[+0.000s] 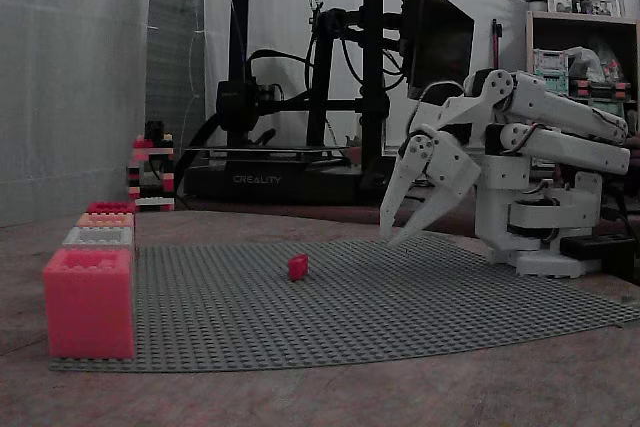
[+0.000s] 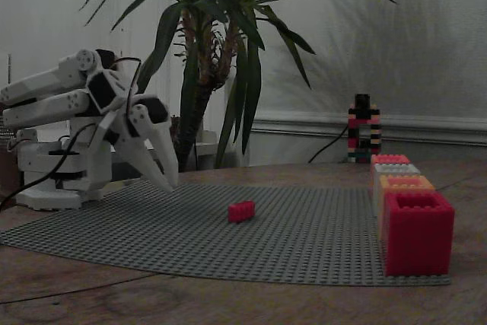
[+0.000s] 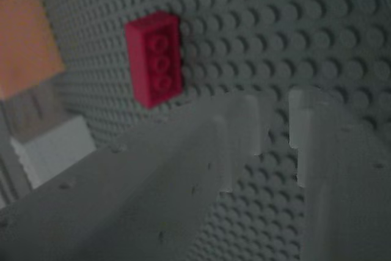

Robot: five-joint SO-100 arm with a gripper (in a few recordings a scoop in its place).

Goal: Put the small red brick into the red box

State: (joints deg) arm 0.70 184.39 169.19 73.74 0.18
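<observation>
Nearest the lens, the red box is seen at eight o'clock on the grey studded baseplate. Three studs on the small red brick are resolved in the wrist view, at ten o'clock of the gripper, whose fingers are narrowly parted, empty, clear of it.

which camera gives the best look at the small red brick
The wrist view: the small red brick is large there, its studs visible, lying on the grey baseplate. Both fixed views show it as a tiny red block.
</observation>
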